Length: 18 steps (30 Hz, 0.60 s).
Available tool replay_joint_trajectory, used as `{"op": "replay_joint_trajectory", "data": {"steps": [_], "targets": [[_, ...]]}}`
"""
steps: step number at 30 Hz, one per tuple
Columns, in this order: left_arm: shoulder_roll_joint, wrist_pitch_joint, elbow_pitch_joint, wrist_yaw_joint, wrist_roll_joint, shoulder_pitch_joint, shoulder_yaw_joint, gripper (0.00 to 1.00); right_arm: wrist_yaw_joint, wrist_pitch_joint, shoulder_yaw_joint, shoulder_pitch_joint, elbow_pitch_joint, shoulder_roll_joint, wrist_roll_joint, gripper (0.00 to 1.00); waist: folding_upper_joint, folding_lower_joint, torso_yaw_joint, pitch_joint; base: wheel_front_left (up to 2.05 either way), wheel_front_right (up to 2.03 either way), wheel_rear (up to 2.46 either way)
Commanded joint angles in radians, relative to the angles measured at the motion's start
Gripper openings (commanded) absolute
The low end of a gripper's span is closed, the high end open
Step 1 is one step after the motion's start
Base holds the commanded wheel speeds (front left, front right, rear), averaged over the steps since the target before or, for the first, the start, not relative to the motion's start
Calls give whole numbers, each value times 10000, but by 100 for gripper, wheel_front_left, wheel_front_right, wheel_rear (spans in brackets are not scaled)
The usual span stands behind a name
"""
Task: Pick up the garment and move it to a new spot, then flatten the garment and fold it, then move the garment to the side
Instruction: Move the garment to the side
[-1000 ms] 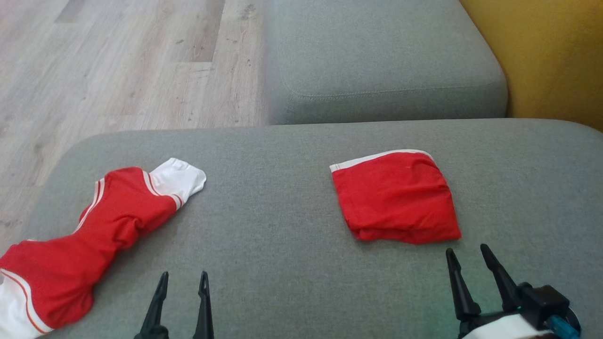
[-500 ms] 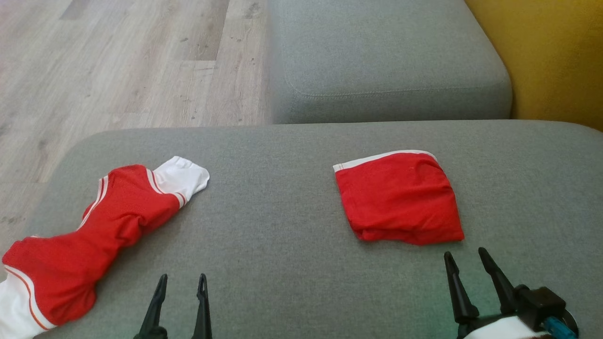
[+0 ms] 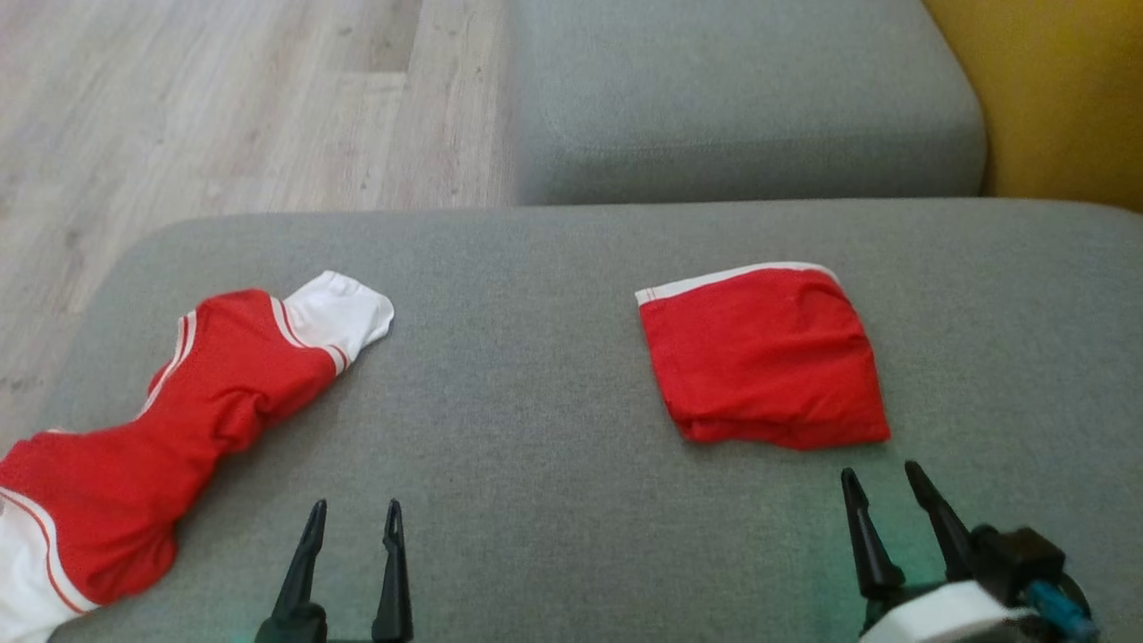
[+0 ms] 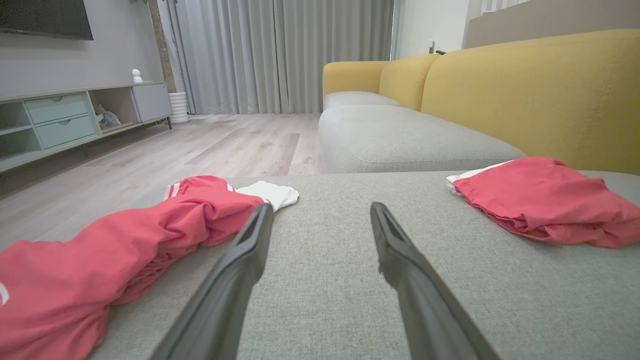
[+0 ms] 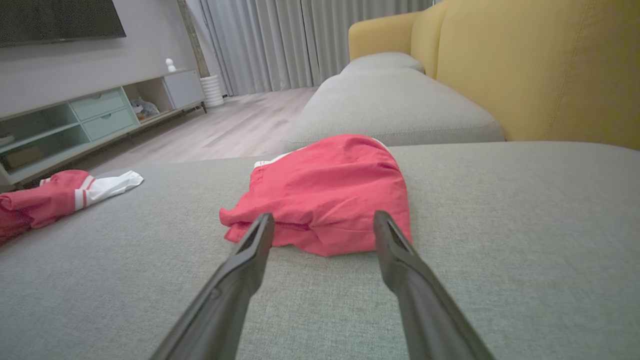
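Living room: pale wood plank floor [image 3: 179,116], grey curtains [image 4: 280,50], and a low pale-green TV unit [image 4: 60,115] on the far side. A wide grey fabric sofa cushion [image 3: 536,402] carries the work. A second grey seat cushion [image 3: 732,89] lies beyond its far edge, and a mustard-yellow backrest [image 3: 1072,89] runs along the right.

Two garments lie on the near cushion, well apart.

Crumpled red-and-white garment [image 3: 179,420]: bunched into a long twisted roll along the left edge. A white cuffed end points toward the cushion's middle; the other end runs down to the near left corner. It is neither flattened nor folded. In the left wrist view it lies left of the fingers [image 4: 150,235].

Folded red garment with a white trim band [image 3: 763,357]: a compact, roughly square packet right of centre, with the trim on its far edge and loose layers showing along the near edge [image 5: 330,180].

Left gripper [image 3: 355,507]: low at the near edge, jaws spread wide and holding nothing [image 4: 321,207], over bare fabric between the two garments.

Right gripper [image 3: 880,471]: jaws also wide apart and holding nothing [image 5: 322,216]. Its tips are just short of the folded garment's near edge, with a strip of cushion showing between them in the head view.
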Motion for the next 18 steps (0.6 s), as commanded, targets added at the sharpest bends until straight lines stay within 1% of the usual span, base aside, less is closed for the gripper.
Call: {"op": "replay_joint_trajectory", "data": {"steps": [1, 6, 11, 12, 13, 18], "targets": [[-50, -53, -395, 87, -52, -656, 140, 100, -7, -108, 374, -903, -62, -340, 141, 100, 0, 0, -7, 316, 0, 0, 0], [-50, -53, -577, 201, -142, -902, -205, 100, -7, -108, 695, -2271, 922, -943, 443, 100, 0, 0, -27, 960, 0, 0, 0], [-51, -53, -665, 329, -230, -1397, -542, 100, -7, -56, 564, -4225, 2221, -1374, 1045, 100, 0, 0, 41, 1787, 0, 0, 0], [-51, -53, -672, 355, -248, -1496, -607, 100, -7, 75, 600, -4582, 2535, -1485, 1171, 100, 0, 0, 67, 1915, 0, 0, 0], [-51, -53, -672, 355, -248, -1496, -607, 100, -7, 75, 600, -4582, 2535, -1485, 1171, 100, 0, 0, 67, 1915, 0, 0, 0], [-51, -53, -696, 468, -349, -1970, -947, 100, -7, 906, 960, -5935, 3898, -2088, 1901, 100, 0, 0, 314, 2534, 0, 0, 0]]}}
